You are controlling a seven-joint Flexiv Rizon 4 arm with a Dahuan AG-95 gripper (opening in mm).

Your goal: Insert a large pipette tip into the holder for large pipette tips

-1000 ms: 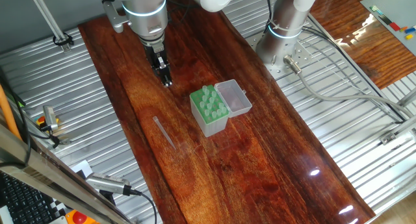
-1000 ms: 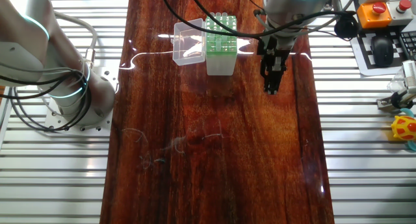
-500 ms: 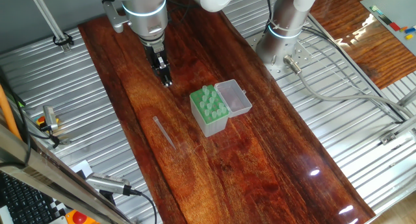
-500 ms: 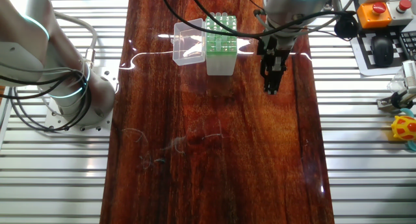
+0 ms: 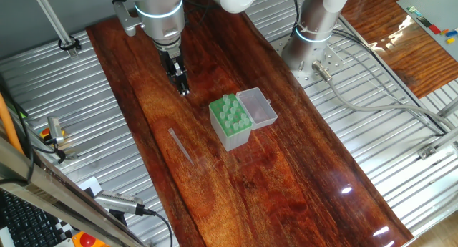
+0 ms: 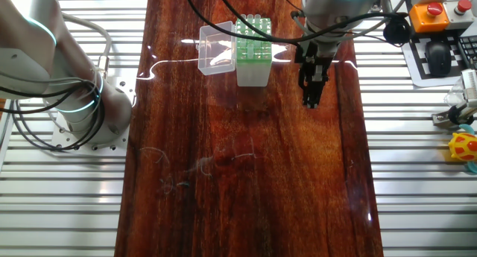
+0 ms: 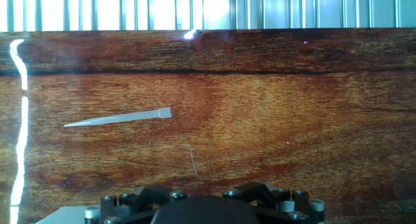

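Observation:
The large pipette tip (image 5: 180,144) lies flat on the wooden table, left of the holder; in the hand view it (image 7: 117,118) lies left of centre, its point to the left. The holder (image 5: 230,122) is a green box with its clear lid (image 5: 256,107) open beside it; it also shows in the other fixed view (image 6: 252,52). My gripper (image 5: 183,91) hangs above the table, behind the tip and apart from both, fingers open and empty. It also shows in the other fixed view (image 6: 309,103). I cannot make out the tip in that view.
The arm's base (image 5: 311,43) stands on the metal bench behind the holder. A keyboard and red button box (image 6: 436,18) sit off the table's side. The hand view shows only the hand's body (image 7: 201,208) at the bottom edge.

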